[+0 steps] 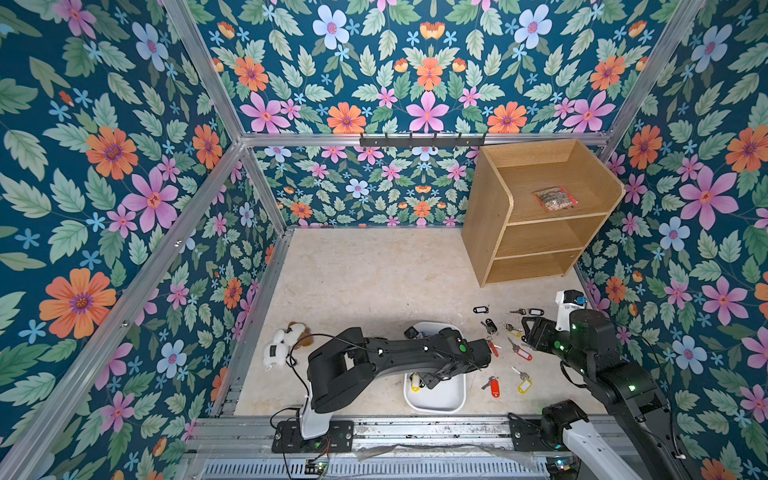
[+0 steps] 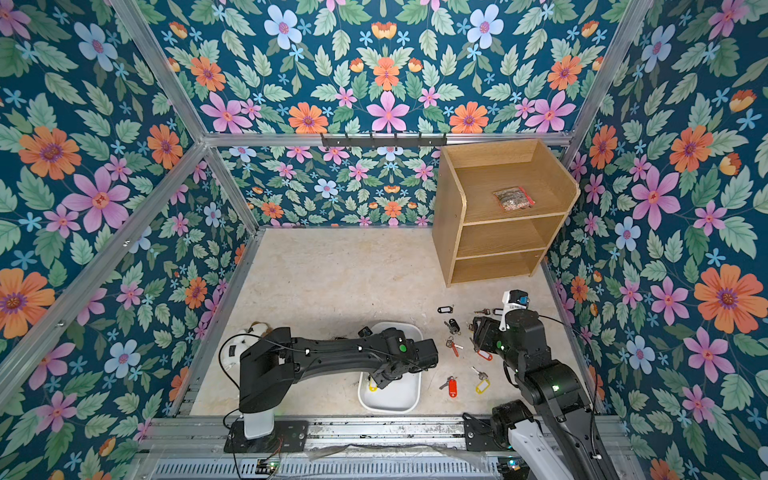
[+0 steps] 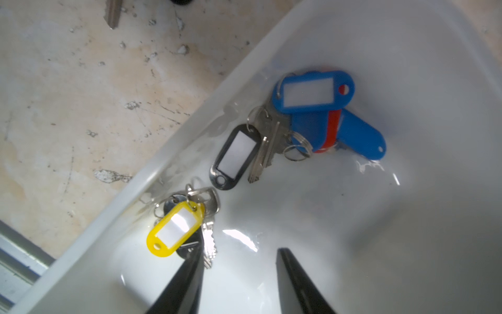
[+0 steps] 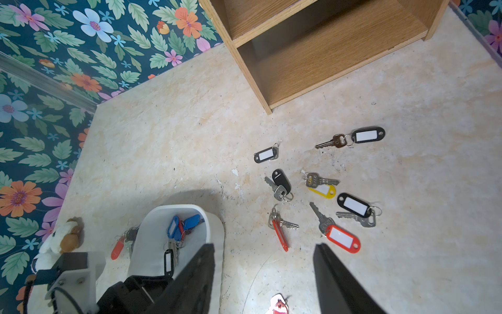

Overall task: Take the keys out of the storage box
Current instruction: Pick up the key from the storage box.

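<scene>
Left fingers point(image 3: 187, 282) apart inside storage box point(image 3: 407, 68), yellow-tagged keys point(image 3: 176, 228) at one fingertip, right fingers point(image 4: 331, 277) apart

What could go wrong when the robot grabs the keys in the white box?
The yellow-tagged key lies by one finger of the open left gripper, not between the jaws, and hugs the storage box wall, so the grab might miss or slip. The blue tags lie piled with a red tag, so lifting one may drag others.

Floral-papered enclosure
Teal flower wallpaper point(image 1: 415, 62) surrounds a scuffed beige bench point(image 1: 353, 282); a wooden three-shelf unit point(image 1: 486, 216) stands near what looks like a hook rail point(image 1: 419, 141).
</scene>
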